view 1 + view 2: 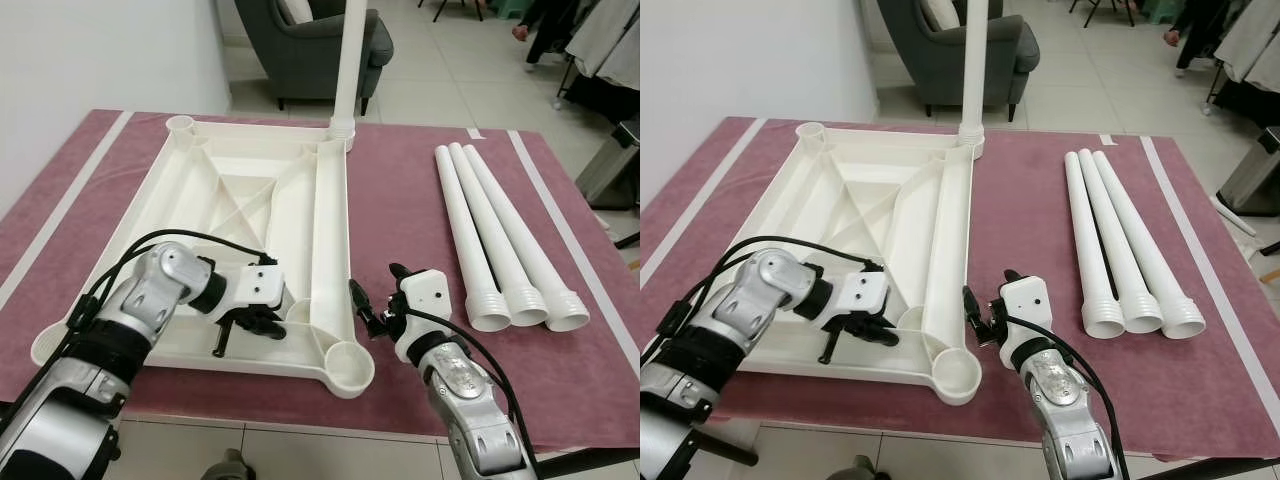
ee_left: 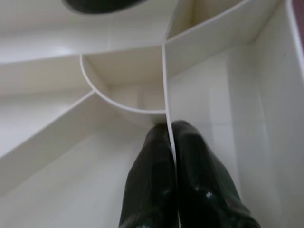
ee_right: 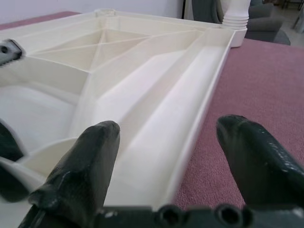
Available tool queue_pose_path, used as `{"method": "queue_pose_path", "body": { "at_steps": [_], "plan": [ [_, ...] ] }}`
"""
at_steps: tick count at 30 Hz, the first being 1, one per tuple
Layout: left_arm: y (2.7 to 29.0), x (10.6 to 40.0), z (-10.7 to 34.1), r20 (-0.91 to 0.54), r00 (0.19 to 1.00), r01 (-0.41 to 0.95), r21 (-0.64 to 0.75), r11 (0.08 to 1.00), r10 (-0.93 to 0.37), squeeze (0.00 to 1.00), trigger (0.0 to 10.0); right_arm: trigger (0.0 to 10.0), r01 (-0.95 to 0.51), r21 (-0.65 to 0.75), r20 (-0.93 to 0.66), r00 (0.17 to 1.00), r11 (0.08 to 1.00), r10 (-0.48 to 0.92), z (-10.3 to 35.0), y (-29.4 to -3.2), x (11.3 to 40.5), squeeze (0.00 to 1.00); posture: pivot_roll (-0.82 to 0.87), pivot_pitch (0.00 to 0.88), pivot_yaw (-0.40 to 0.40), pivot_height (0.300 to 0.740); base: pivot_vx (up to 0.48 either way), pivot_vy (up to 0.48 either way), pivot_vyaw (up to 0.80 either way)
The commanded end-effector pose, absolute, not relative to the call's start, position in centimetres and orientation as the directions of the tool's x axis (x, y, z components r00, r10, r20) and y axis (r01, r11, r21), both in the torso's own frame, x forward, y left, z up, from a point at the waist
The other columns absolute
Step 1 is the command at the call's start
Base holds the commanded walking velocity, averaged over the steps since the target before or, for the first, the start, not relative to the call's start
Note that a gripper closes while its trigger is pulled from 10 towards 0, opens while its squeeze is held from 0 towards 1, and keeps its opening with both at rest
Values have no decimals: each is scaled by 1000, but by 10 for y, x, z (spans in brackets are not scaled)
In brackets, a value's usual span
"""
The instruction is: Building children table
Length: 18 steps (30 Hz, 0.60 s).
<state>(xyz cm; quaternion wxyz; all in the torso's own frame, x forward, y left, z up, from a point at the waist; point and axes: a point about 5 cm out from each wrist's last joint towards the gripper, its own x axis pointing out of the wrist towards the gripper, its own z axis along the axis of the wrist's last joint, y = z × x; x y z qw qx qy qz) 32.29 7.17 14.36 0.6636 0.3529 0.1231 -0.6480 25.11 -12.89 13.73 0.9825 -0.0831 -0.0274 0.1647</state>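
Note:
A white plastic tabletop (image 1: 240, 190) lies upside down on a maroon mat (image 1: 420, 210). One white leg (image 1: 350, 60) stands upright in its far right corner socket. Three loose legs (image 1: 500, 250) lie side by side to the right. My left gripper (image 1: 262, 322) reaches into the underside near the empty near-right corner socket (image 1: 348, 362). In the left wrist view this gripper (image 2: 167, 128) is shut on a thin upright rib (image 2: 164, 80). My right gripper (image 1: 375, 290) stands open just right of the tabletop's near-right edge; its fingers (image 3: 90, 156) straddle the side wall (image 3: 199, 118) without touching it.
A grey armchair (image 1: 310, 45) stands behind the mat on the tiled floor. A metal bin (image 1: 615, 165) is at the right edge. A person's foot (image 1: 520, 32) shows far back right. The far-left corner socket (image 1: 181, 125) is empty. A white wall rises on the left.

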Motion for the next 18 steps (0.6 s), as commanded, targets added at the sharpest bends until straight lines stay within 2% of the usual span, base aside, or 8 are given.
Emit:
{"method": "queue_pose_path", "body": {
  "at_steps": [1,7,12,13,16,17,18],
  "plan": [
    [74,343,162,-501,415,855,501,136,-759,0,0,10000,-292,-179,27,953,940,301,138,-135,252,0,97,42,67,740,0,0,0],
    [53,353,162,-499,471,847,488,213,-728,0,0,10000,-147,-210,124,977,967,175,164,-158,261,0,82,45,80,740,0,0,0],
    [46,348,158,-505,437,860,476,182,-744,0,0,10000,-82,-215,165,979,973,119,176,-168,266,0,74,43,81,740,0,0,0],
    [41,340,153,-503,399,863,488,128,-767,0,5529,10000,-24,-213,186,980,977,65,182,-176,271,0,77,39,75,740,0,0,0],
    [40,338,151,-497,398,857,501,119,-771,0,5529,10000,-8,-212,189,981,977,49,183,-179,273,0,78,39,74,740,0,0,0],
    [39,337,151,-478,410,843,524,123,-777,0,10000,10000,10,-213,183,983,977,30,183,-180,275,0,81,37,70,740,0,0,0],
    [39,335,153,-449,406,835,536,123,-796,1000,10000,10000,41,-219,164,986,975,-5,180,-183,279,0,85,33,62,740,0,0,0]
  ]
}}
